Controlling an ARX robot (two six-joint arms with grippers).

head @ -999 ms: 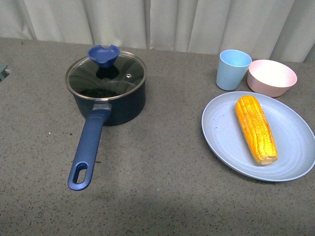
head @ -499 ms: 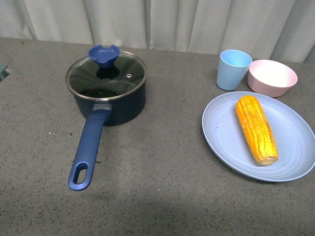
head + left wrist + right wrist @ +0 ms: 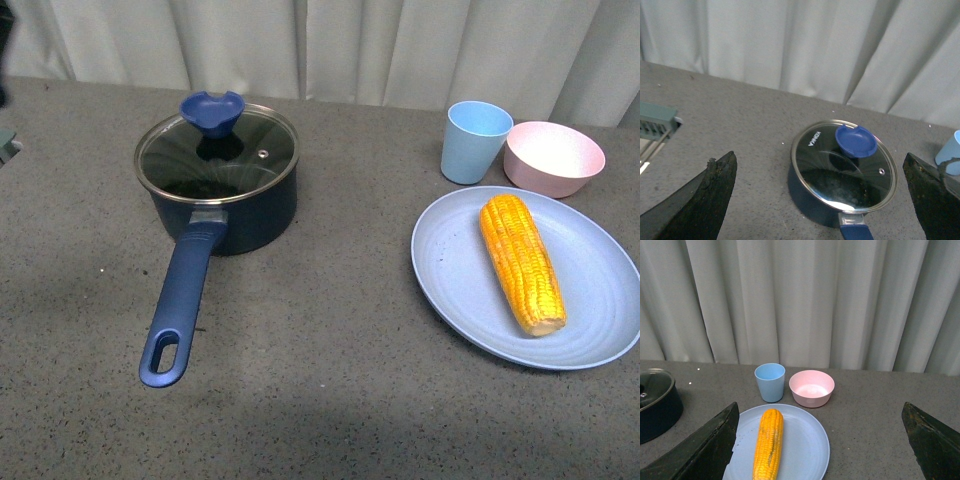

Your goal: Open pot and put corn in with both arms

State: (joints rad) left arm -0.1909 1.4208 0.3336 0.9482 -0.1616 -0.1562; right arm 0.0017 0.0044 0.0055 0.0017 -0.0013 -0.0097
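Navy-blue round saucepan [image 3: 240, 215], w/ glass lid [image 3: 250, 160] on, is set at 10 o'clock on grey bench [image 3: 320, 400]; yellow corn cob [image 3: 522, 262], long axis 11–5, at 3 o'clock. Left fingers [image 3: 715, 195], spread apart, are faced toward pot; right fingers [image 3: 715, 440], likewise apart, toward corn.

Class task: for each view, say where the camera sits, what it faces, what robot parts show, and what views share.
Front view: on the robot's body, looking down at pot and corn; a bit of the left gripper shows at the upper left edge.
Left wrist view: on the left wrist, facing the lidded pot; open left gripper frames it.
Right wrist view: on the right wrist, facing the corn; open right gripper frames it.
Shared: pot in all three; corn in front and right wrist views.
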